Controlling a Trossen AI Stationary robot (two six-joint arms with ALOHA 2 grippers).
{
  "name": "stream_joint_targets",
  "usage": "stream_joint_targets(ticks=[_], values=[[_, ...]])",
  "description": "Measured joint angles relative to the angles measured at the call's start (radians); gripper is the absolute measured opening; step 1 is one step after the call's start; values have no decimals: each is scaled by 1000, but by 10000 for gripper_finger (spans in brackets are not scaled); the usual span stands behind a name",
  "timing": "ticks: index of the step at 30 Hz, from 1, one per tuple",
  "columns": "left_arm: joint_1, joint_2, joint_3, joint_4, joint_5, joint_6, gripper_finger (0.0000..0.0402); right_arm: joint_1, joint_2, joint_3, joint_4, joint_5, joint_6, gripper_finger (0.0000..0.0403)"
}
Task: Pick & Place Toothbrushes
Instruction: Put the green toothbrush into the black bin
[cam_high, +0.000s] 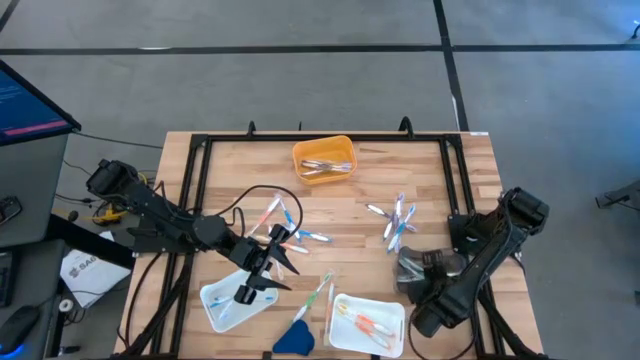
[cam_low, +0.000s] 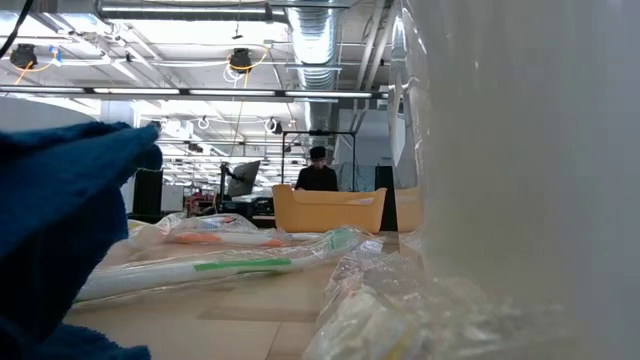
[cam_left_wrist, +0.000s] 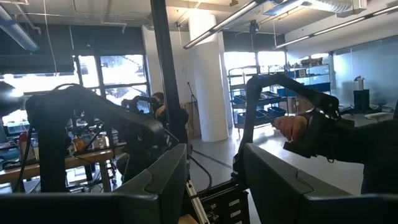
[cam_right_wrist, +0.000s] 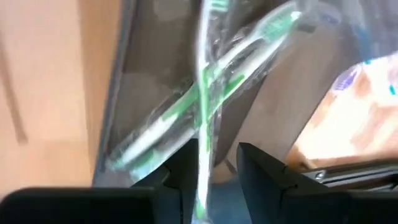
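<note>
Right gripper (cam_right_wrist: 211, 165): I see its two dark fingers open around the handle of a green toothbrush (cam_right_wrist: 202, 93) in clear wrapping; a second wrapped green toothbrush (cam_right_wrist: 245, 53) crosses the first. From above, this gripper (cam_high: 412, 268) sits near the table's right edge, over a grey tray (cam_high: 405, 270).

Left gripper (cam_high: 262, 268): I see it well above the white tray (cam_high: 215, 300) at the front left. Its wrist camera looks out level into the room; the fingers (cam_left_wrist: 155, 180) stand apart with nothing between them.

Loose toothbrushes, centre: blue and orange ones (cam_high: 290, 228) lie on the wood, in the high view just beside the left gripper.

Loose toothbrushes, right: a small crossed heap (cam_high: 398, 220) lies on the wood behind the grey tray.

Orange bin (cam_high: 323, 158): at the table's back, a few toothbrushes inside.

Front white tray (cam_high: 345, 335): holds orange toothbrushes (cam_high: 368, 324).

Green toothbrush, front (cam_high: 318, 293): lies between the two white trays.

Blue cloth (cam_high: 292, 340): at the front edge; it fills the left of the low view.

Room: a person (cam_low: 318, 172) shows beyond the table.
</note>
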Motion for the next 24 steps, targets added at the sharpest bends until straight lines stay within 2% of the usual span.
stream_joint_targets(ticks=[2,8,14,19,24], values=[[0,0,0,0,0,0,154,-10,0,17,-4,-49,6,103],[0,0,0,0,0,0,154,-12,-8,59,-63,-27,349,103],[0,0,0,0,0,-2,154,-10,-127,19,-54,-56,483,103],[0,0,0,-1,0,-2,154,1,-328,-118,119,-120,645,103],[0,0,0,0,0,-2,154,36,-505,-321,234,-192,801,103]])
